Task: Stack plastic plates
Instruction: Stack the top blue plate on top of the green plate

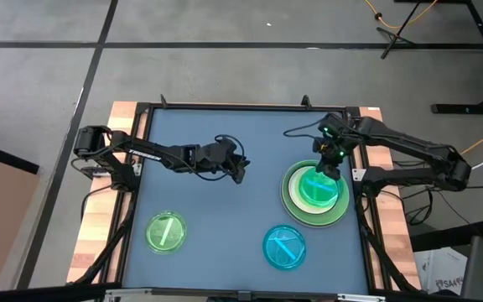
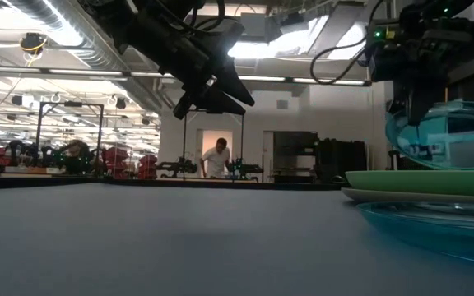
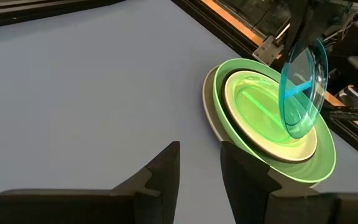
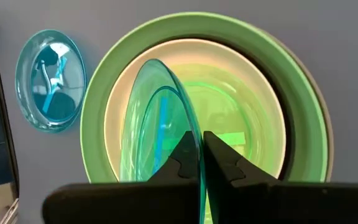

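Above plate stack (image 1: 315,197), blue plate (image 4: 160,124) tilted, edge pinched in right pincer (image 4: 201,163); left pincer (image 3: 199,163) narrow, empty.

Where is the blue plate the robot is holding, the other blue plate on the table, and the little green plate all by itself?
held blue plate (image 3: 303,87): left wrist view, its middle.
other blue plate (image 1: 284,247): high view, its middle.
lone green plate (image 1: 166,232): high view, its middle.

Plate stack (image 1: 315,195) sits at table's (image 1: 225,134) right side. Right gripper (image 1: 330,168) holds a small plate (image 3: 303,87) tilted on edge above the stack. Two single plates lie nearer the front: one (image 1: 167,232) left, one (image 1: 284,247) centre-right. Left gripper (image 1: 238,174) hangs mid-table.
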